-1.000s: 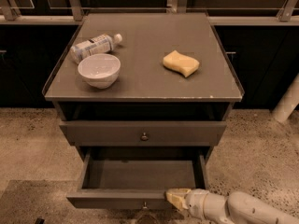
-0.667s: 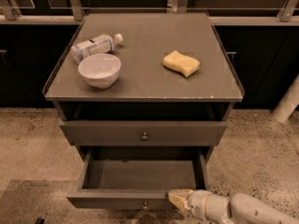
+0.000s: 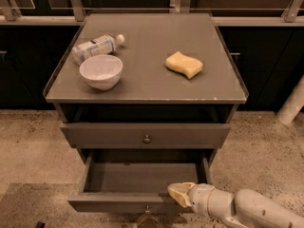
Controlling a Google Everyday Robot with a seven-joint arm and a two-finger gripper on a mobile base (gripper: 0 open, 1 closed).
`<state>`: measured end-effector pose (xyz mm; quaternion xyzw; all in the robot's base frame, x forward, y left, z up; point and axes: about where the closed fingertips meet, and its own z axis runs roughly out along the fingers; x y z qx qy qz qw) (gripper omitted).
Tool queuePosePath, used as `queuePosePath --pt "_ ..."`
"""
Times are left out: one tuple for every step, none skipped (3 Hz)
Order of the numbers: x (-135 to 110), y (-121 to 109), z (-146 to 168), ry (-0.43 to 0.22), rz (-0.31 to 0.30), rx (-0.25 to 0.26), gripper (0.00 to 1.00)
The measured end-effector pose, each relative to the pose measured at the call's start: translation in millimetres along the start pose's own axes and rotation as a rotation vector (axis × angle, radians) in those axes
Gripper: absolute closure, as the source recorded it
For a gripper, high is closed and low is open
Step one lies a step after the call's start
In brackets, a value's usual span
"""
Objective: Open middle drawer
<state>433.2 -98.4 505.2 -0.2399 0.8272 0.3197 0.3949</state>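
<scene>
The middle drawer (image 3: 118, 201) is a dark grey flat front, pulled well out of the cabinet, with its empty inside showing. Its small round knob (image 3: 147, 207) sits at the centre of the front, near the bottom edge of the camera view. My gripper (image 3: 178, 194) comes in from the lower right on a white arm. Its tan tip lies over the front edge of the open drawer, right of the knob. The taller drawer front (image 3: 145, 135) above has its own knob and stands nearly closed. The lowest drawer front is out of view.
On the cabinet top (image 3: 152, 87) stand a white bowl (image 3: 100, 71), a plastic bottle (image 3: 96, 47) lying on its side and a yellow sponge (image 3: 184, 64). Dark cabinets and a railing line the back. A white post (image 3: 292, 103) stands at the right on the speckled floor.
My gripper tip has risen above the drawer's front edge. The drawer stays pulled out as far as before.
</scene>
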Motion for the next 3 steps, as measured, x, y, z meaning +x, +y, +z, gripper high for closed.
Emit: queuePosePath --pt "0.0 0.0 0.0 0.0 0.0 0.0 0.11" --pt "0.0 0.1 0.1 0.0 0.0 0.0 0.0" --pt "0.0 0.1 0.1 0.0 0.0 0.0 0.0"
